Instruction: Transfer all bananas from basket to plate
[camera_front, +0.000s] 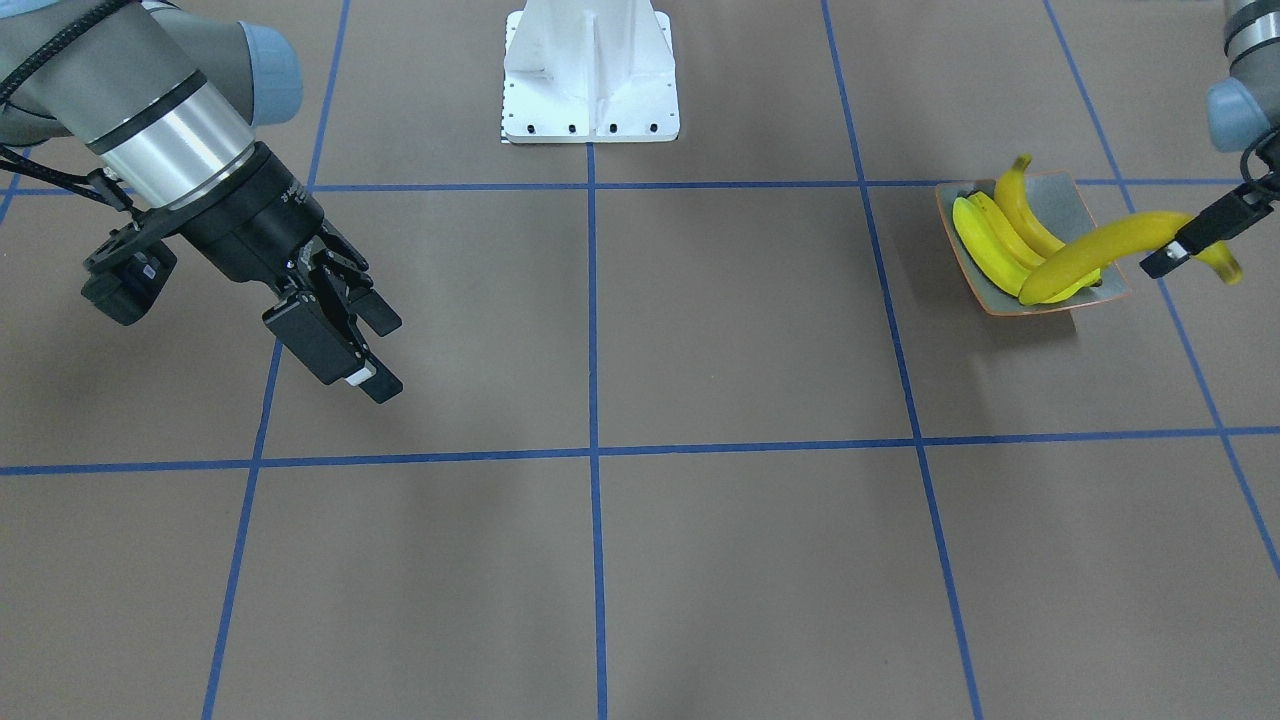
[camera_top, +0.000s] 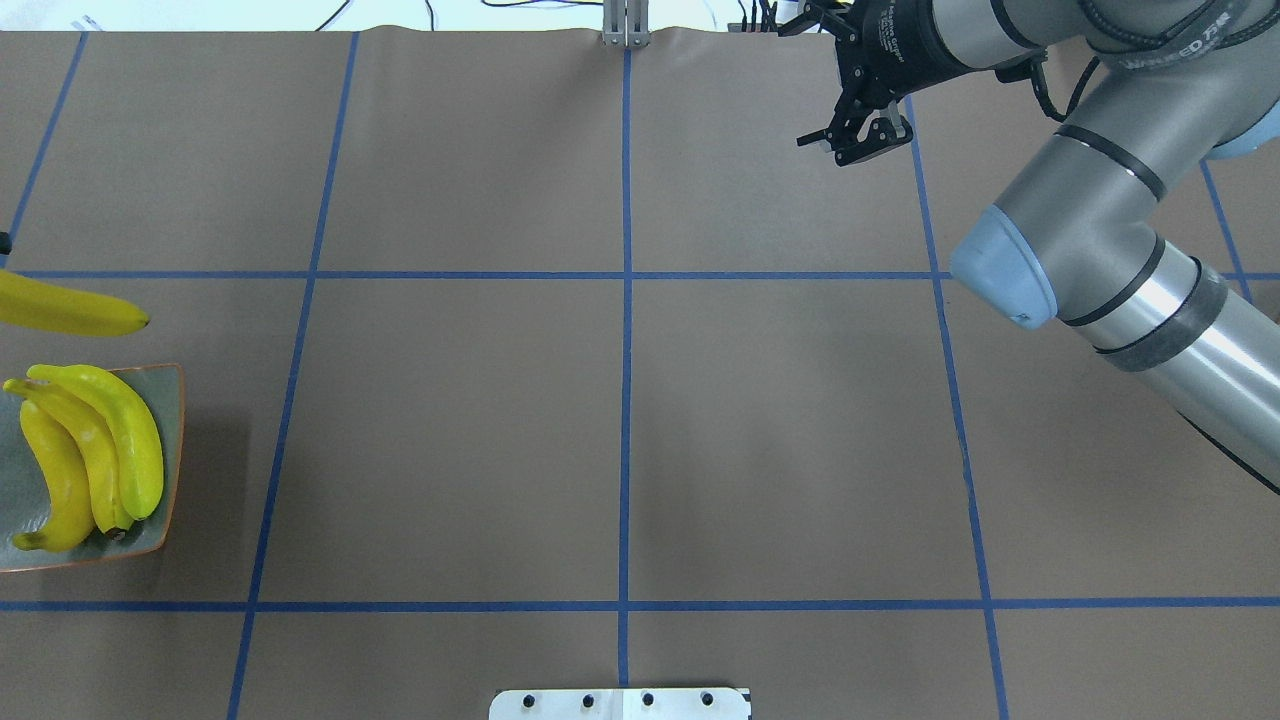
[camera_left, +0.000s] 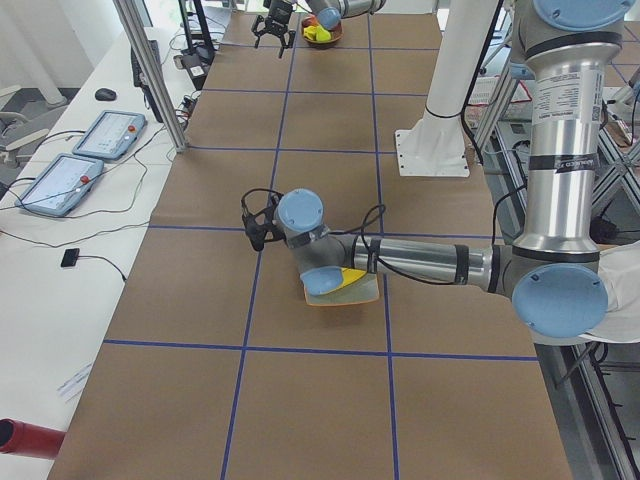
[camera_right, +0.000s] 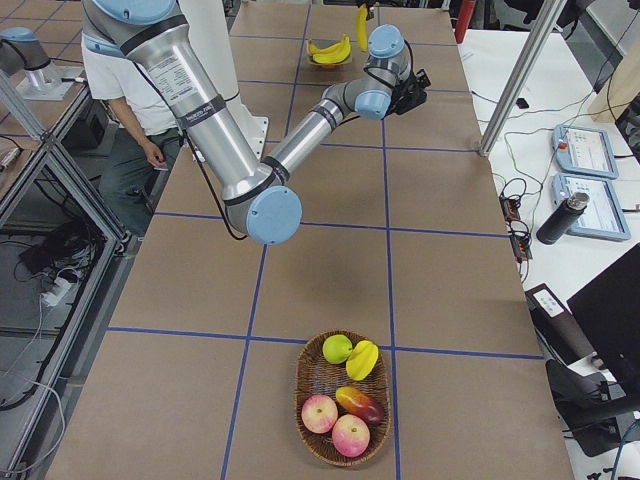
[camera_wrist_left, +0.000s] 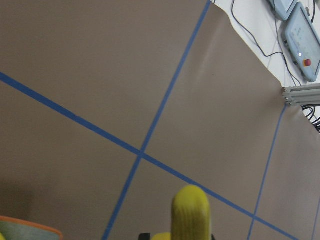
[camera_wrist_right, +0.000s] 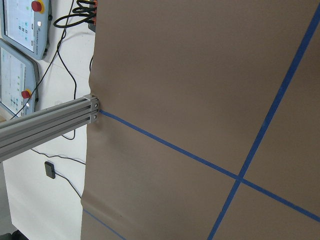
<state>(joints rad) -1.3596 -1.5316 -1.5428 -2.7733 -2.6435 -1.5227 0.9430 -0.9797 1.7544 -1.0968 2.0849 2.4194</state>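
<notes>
The left claw (camera_front: 1188, 247) pinches a banana (camera_front: 1100, 255) close to its stem end. The long body reaches out from the fingers, tilted over the plate (camera_front: 1072, 197) just beside and below. To set it down well, I would lower it until the far tip rests among the three bananas (camera_front: 1000, 240) lying there and only then let go, because a high drop could roll it off the rim. Nothing stands between the claw and the plate. Well away, the right claw (camera_front: 383, 352) hangs spread, gripping nothing. Farthest off, the basket (camera_right: 302, 395) holds apples and other fruit. Its yellow piece looks like a starfruit, not a banana.
</notes>
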